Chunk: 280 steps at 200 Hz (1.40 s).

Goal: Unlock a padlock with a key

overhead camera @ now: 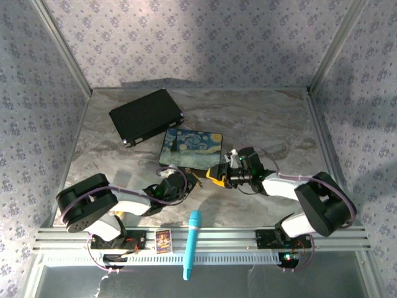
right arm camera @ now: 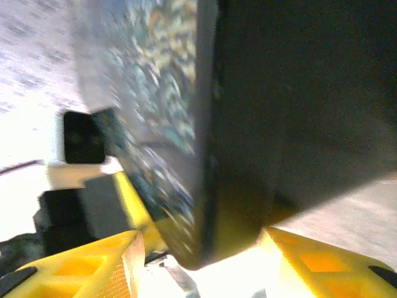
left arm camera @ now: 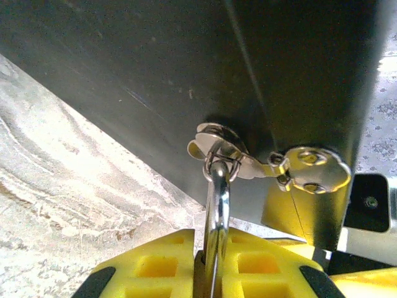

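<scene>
The painted box (overhead camera: 192, 149) is crowding both arms. The left gripper (left arm camera: 209, 247) is clamping the padlock (left arm camera: 217, 195) by its shackle, which is hanging through the box's hasp (left arm camera: 248, 164). The right gripper (right arm camera: 200, 251) is standing wide apart, straddling the box's corner.

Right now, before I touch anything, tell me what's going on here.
The left arm's fingers are shut on the padlock, gripping its silvery shackle, which hooks into the hasp on the painted box. The right arm's fingers stand apart on either side of that box's corner. I can't tell whether the lock is open yet.
</scene>
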### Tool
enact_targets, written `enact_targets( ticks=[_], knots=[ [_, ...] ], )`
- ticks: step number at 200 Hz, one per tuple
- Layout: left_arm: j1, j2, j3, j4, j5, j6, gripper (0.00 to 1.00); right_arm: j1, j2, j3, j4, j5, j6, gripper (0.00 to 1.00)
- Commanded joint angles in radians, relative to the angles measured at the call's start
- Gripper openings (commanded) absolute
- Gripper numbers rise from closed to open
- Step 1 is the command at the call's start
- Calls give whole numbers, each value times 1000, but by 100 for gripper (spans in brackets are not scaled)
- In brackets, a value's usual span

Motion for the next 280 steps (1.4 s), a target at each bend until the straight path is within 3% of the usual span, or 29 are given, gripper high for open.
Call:
enact_targets(
  ticks=[1, 26, 48, 97, 148, 189, 232, 280],
  knots=[
    [-4, -26, 21, -59, 15, 1, 0, 98, -142, 117, -443, 318, -375, 54],
    [10, -50, 51, -156, 44, 6, 0, 243, -233, 166, -568, 608, -598, 54],
    [17, -72, 91, -243, 71, 25, 0, 308, -210, 177, -537, 699, -695, 54],
    [22, -87, 87, -222, 77, 19, 0, 422, -105, 170, -380, 687, -872, 34],
    [28, -82, 77, -204, 89, 9, 0, 478, -37, 180, -366, 688, -919, 37],
    [28, -64, 81, -189, 102, 1, 0, 480, 15, 201, -342, 691, -933, 36],
    [28, -34, 73, -140, 123, -19, 0, 473, 37, 205, -308, 712, -956, 18],
    [28, -4, 53, -83, 141, -43, 0, 386, 34, 192, -260, 539, -945, 7]
  ],
)
